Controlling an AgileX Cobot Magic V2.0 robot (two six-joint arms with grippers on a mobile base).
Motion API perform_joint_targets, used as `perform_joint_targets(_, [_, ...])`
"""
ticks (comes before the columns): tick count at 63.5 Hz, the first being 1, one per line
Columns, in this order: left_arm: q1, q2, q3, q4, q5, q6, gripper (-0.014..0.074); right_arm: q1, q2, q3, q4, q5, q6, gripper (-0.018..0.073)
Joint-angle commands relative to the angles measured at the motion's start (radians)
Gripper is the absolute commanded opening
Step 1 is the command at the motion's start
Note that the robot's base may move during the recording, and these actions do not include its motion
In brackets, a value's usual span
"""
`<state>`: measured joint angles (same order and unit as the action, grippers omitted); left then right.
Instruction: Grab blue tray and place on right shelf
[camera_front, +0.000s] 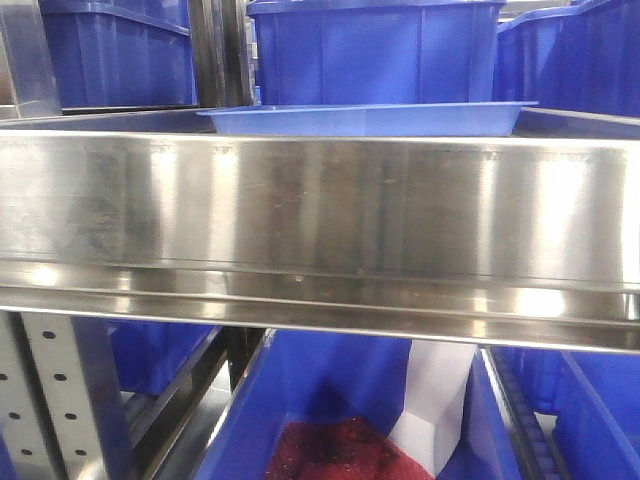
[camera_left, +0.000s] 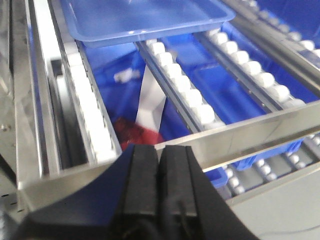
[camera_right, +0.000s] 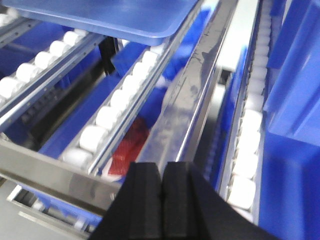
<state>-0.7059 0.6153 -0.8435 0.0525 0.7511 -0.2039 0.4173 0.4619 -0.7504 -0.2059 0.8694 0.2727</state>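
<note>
While both claws, left (camera_left: 160, 165) and right (camera_right: 162, 182), sit closed and empty, one blue tray (camera_front: 365, 119) rests on the upper shelf (camera_front: 320, 210).

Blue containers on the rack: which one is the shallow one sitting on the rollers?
The light-blue tray behind the steel lip; the dark-blue bins behind it are deep.

- Deep blue storage bins (camera_front: 375, 50) stand behind the perforated metal upright (camera_front: 50, 400).
- Another bin (camera_front: 330, 400), right of that upright, holds red material (camera_front: 330, 450).
</note>
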Motion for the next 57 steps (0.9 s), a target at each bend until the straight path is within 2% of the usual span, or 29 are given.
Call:
perform_joint_targets(1, [-0.008,-0.093,0.069,0.0,-0.146,0.003,-0.0048,0.0,-0.107,0.084,-0.023,-0.166,-0.042,0.0056])
perform_joint_targets(10, [-0.008,-0.218,0.188,0.0,-0.209,0.003,-0.0048,0.0,-0.259,0.232,-0.023,-0.292,-0.075,0.0056])
perform_joint_targets(21, [-0.008,-0.269,0.216,-0.013,-0.208,0.003,-0.0048,0.0,-0.325,0.291,-0.023,-0.391,-0.075,0.0056])
perform_joint_targets(52, [-0.008,-0.269,0.22,-0.015,-0.204,0.003,-0.0048,0.0,-0.324,0.291,-0.023,-0.397,-0.075,0.0056])
perform_joint_targets(57, [0.022,-0.277,0.222,-0.01,-0.204,0.003,-0.0048,0.0,-0.324,0.291,-0.023,-0.397,-0.075,0.0056])
